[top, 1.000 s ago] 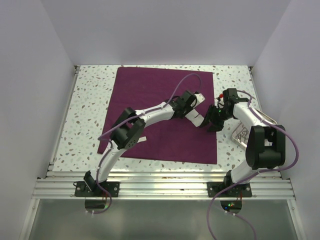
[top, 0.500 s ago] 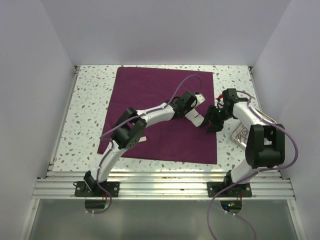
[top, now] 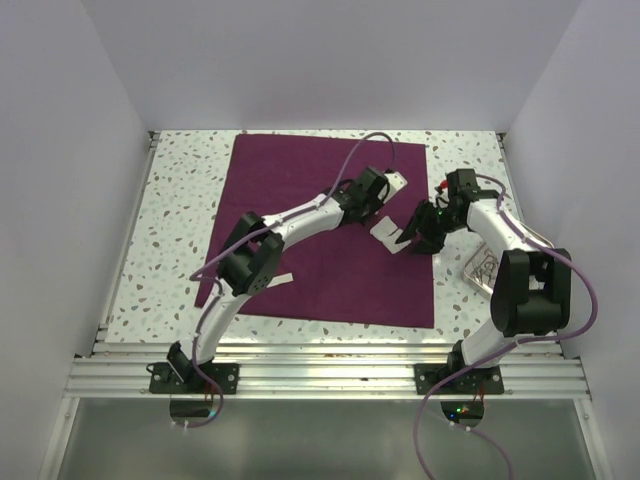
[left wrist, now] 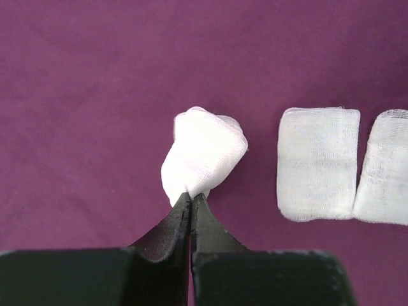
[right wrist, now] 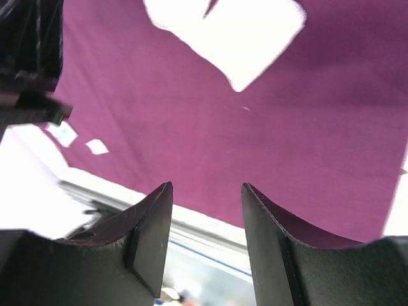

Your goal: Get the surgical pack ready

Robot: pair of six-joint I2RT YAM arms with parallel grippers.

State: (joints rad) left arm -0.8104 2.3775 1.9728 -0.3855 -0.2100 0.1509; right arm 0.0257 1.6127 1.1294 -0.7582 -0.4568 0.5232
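The dark maroon drape (top: 320, 235) lies flat across the middle of the table. My left gripper (left wrist: 191, 197) is shut on a bunched white gauze piece (left wrist: 205, 153) and holds it over the drape's right part; in the top view it (top: 390, 186) is near the drape's far right. Two flat gauze squares (left wrist: 319, 163) lie side by side on the drape to the right of it. My right gripper (right wrist: 207, 191) is open and empty, hovering over the drape near its right edge (top: 412, 240), close to gauze (top: 384, 230) lying there. White gauze (right wrist: 236, 32) shows overexposed ahead of it.
A shiny steel tray (top: 490, 265) with instruments sits on the speckled table right of the drape, beside the right arm. A small white strip (top: 283, 280) lies on the drape's near left. White walls enclose the table on three sides.
My left gripper has drawn back toward the far side with the gauze. My right gripper has shifted slightly up and toward the far side.
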